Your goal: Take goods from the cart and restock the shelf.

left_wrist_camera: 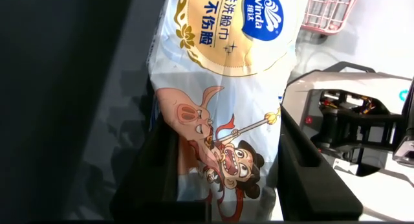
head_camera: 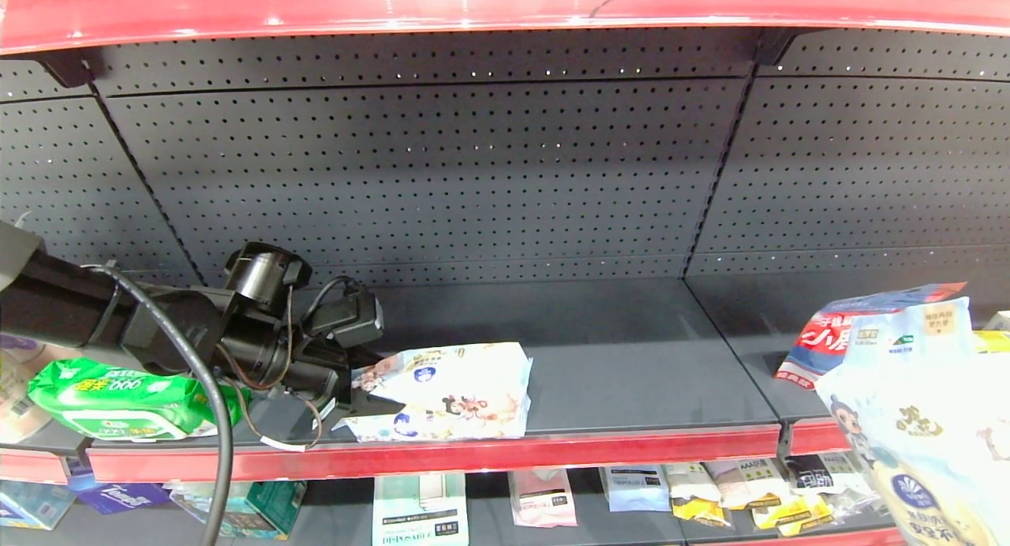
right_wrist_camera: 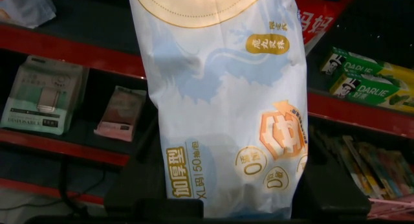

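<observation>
My left gripper (left_wrist_camera: pixel 220 140) has its two fingers pressed against the flanks of a cartoon pack (head_camera: pixel 450 388), which fills the gap between them. In the head view that pack lies flat on the shelf (head_camera: pixel 631 357), left of centre in the lower part of the frame, its front edge near the red lip. My right gripper (right_wrist_camera: pixel 229 153) is clamped the same way round a pale blue pack (head_camera: pixel 915 428), held up at the lower right corner of the head view, in front of the shelf rather than on it.

Both packs look light and soft to me: thin glossy film over squashy contents, likely to dent and perhaps slide under a hard pinch. I would hold across the narrow middle, not by the crimped ends.

My left arm comes in low from the left edge, forearm nearly level, wrist just above the board. A green pack (head_camera: pixel 118 400) lies beneath it, and a red-and-blue bag (head_camera: pixel 852 325) rests at right.
</observation>
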Controlling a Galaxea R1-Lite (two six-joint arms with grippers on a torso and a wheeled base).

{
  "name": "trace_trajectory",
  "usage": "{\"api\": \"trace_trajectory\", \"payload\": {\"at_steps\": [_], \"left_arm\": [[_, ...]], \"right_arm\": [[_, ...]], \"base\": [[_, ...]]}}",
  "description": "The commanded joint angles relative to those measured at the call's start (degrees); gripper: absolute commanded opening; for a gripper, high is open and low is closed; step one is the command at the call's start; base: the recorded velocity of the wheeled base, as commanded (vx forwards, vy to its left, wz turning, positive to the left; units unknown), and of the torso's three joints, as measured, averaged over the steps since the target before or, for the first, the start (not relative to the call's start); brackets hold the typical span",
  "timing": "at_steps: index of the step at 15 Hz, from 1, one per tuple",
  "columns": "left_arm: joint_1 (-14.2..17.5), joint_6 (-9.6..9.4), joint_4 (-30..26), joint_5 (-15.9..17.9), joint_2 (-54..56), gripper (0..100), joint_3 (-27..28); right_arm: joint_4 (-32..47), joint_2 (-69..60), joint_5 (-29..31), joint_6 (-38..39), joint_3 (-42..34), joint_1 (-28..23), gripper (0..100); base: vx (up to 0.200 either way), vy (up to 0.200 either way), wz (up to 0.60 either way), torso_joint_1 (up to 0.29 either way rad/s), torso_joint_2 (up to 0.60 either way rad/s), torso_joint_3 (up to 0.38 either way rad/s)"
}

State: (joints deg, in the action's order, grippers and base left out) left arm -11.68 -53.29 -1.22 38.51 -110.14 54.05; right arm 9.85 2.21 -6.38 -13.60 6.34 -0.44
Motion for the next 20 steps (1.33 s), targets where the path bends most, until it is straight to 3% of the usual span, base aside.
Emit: {"api": "trace_trajectory", "payload": {"at_steps": [1, 9, 10, 16, 20], "left_arm": [[0.0, 0.02, 0.1, 0.0, -0.5, 0, 0.2], [-0.1, 0.02, 2.3, -0.1, -1.2, 0, -0.2], [-0.1, 0.02, 3.5, 0.0, -1.4, 100, -0.6], [0.2, 1.25, 3.9, 0.2, 0.8, 100, -1.0], [0.1, 7.76, 4.5, 0.2, 6.5, 100, -1.2]], "right_arm": [[0.0, 0.0, 0.0, 0.0, 0.0, 0.0, 0], [0.0, 0.0, 0.0, 0.0, 0.0, 0.0, 0], [0.0, 0.1, 0.0, 0.0, 0.0, 0.0, 0], [0.0, 0.1, 0.0, 0.0, 0.0, 0.0, 0], [0.0, -0.2, 0.0, 0.2, 0.0, 0.0, 0]], "base": [[0.000, 0.000, 0.00, 0.000, 0.00, 0.000], [0.000, 0.000, 0.00, 0.000, 0.00, 0.000], [0.000, 0.000, 0.00, 0.000, 0.00, 0.000], [0.000, 0.000, 0.00, 0.000, 0.00, 0.000], [0.000, 0.000, 0.00, 0.000, 0.00, 0.000]]}}
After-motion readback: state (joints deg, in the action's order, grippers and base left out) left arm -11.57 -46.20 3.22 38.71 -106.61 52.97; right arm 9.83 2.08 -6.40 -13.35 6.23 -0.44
